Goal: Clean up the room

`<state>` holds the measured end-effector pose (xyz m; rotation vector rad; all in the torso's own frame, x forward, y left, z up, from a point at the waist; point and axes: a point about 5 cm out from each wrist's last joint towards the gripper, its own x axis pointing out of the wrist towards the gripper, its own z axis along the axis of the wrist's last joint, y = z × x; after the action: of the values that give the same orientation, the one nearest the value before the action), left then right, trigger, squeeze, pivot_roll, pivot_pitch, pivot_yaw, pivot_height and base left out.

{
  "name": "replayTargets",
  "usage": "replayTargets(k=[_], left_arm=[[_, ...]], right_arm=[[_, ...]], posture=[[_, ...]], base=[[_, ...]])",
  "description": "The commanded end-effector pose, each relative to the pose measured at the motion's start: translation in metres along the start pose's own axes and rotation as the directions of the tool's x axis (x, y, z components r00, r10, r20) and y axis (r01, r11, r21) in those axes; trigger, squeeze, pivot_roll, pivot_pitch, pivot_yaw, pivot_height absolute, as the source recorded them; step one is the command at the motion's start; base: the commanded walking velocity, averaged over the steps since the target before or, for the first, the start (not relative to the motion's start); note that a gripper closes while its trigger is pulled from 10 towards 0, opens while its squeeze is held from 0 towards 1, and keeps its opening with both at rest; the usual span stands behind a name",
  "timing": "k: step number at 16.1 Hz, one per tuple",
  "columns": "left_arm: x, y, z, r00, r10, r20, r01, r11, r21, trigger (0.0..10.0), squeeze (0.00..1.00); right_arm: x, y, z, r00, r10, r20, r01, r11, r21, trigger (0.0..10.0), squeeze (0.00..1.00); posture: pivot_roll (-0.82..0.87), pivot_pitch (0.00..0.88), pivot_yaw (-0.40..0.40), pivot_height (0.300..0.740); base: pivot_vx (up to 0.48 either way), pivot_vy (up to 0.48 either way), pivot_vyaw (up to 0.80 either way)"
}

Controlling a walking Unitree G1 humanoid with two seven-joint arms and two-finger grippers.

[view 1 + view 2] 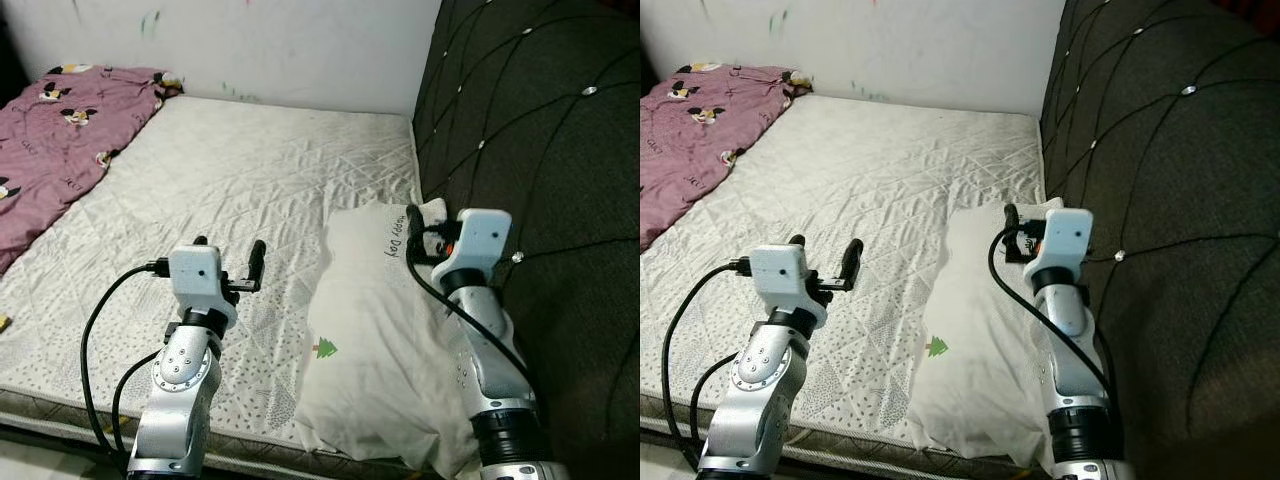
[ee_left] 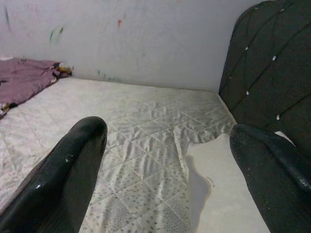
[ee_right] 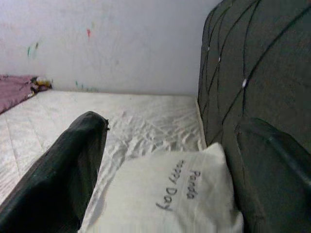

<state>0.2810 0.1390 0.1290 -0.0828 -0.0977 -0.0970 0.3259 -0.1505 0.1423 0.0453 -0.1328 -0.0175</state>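
Pillow [image 1: 375,330] lies on quilted mattress [image 1: 230,180] beside dark headboard [image 1: 540,130].

A white pillow [image 1: 385,330] bearing a small green tree motif and dark lettering is lying on a pale quilted mattress [image 1: 230,190] with a diamond pattern. A mauve blanket [image 1: 55,135] showing black-and-white cartoon figures is sitting across the bed from a dark grey tufted headboard [image 1: 540,130] and beside a white wall [image 1: 280,45].

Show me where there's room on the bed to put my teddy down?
The big bare stretch of mattress between the purple blanket and the white pillow is free. It is crowded by the dark headboard, where the pillow lies and the right gripper hovers.
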Motion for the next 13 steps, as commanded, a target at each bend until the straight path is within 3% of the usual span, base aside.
replayTargets(k=[1,2,3,4,6,11,13], left_arm=[[-0.001,0.000,-0.003,1.000,-0.003,-0.019,0.003,1.000,-0.013,10.0,0.00],[0.000,0.000,-0.003,1.000,-0.007,-0.016,0.007,1.000,-0.013,10.0,0.00],[0.001,-0.002,-0.002,1.000,-0.013,-0.012,0.013,1.000,-0.010,10.0,0.00],[0.002,-0.002,-0.002,1.000,-0.015,-0.011,0.015,1.000,-0.010,10.0,0.00],[0.003,-0.003,-0.001,1.000,-0.017,-0.005,0.017,1.000,-0.013,10.0,0.00],[0.006,-0.003,0.001,1.000,-0.019,0.003,0.019,1.000,-0.011,10.0,0.00],[0.006,-0.004,0.001,1.000,-0.020,0.005,0.020,1.000,-0.011,10.0,0.00]], right_arm=[[-0.002,0.000,-0.007,0.999,-0.005,-0.034,0.005,1.000,0.006,10.0,1.00],[-0.001,0.000,-0.007,0.999,-0.006,-0.037,0.006,1.000,-0.002,10.0,1.00],[-0.001,0.001,-0.009,0.999,-0.005,-0.052,0.005,1.000,-0.006,10.0,0.57],[0.000,0.001,-0.009,0.998,-0.009,-0.056,0.009,1.000,0.004,10.0,0.00],[0.001,0.001,-0.008,0.999,-0.002,-0.046,0.002,1.000,-0.008,10.0,0.00],[0.004,0.007,-0.005,0.999,0.028,-0.032,-0.029,1.000,-0.005,10.0,0.00],[0.006,0.010,-0.002,0.999,0.041,-0.014,-0.041,0.999,0.002,10.0,0.00]], posture=[[-0.01,0.000,-0.011,0.740],[-0.02,0.000,-0.011,0.740],[-0.02,0.000,-0.011,0.740],[-0.02,0.000,-0.011,0.740],[-0.02,0.000,-0.011,0.740],[-0.02,0.000,-0.015,0.740],[-0.02,0.000,-0.013,0.740]], base=[[0.000,0.000,0.00],[0.000,0.000,0.00],[0.000,0.000,0.00],[0.000,0.000,-0.80],[0.000,0.000,-0.80],[0.000,0.000,0.00],[0.000,0.278,0.00]])
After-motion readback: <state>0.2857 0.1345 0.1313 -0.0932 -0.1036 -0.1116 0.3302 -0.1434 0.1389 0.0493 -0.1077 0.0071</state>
